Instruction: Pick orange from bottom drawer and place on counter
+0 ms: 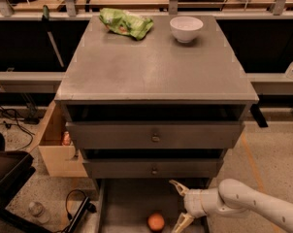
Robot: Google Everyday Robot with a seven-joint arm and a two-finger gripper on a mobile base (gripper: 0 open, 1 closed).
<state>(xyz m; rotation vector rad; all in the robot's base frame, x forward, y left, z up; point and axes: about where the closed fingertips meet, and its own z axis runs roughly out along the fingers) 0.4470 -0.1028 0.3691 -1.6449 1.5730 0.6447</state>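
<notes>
The orange (156, 222) is a small round fruit lying in the open bottom drawer (124, 203), near the picture's lower edge. My gripper (179, 205) is at the end of the white arm that comes in from the lower right. It is open, with one finger (178, 187) up and one finger (182, 223) low, just right of the orange and apart from it. The counter (151, 64) is the flat grey cabinet top above.
A green snack bag (125, 22) and a white bowl (186, 28) sit at the counter's back edge. Two grey drawers with round knobs (155, 138) are above the bottom drawer. A cardboard box (56, 147) stands left of the cabinet, with cables and a bottle (37, 210) on the floor.
</notes>
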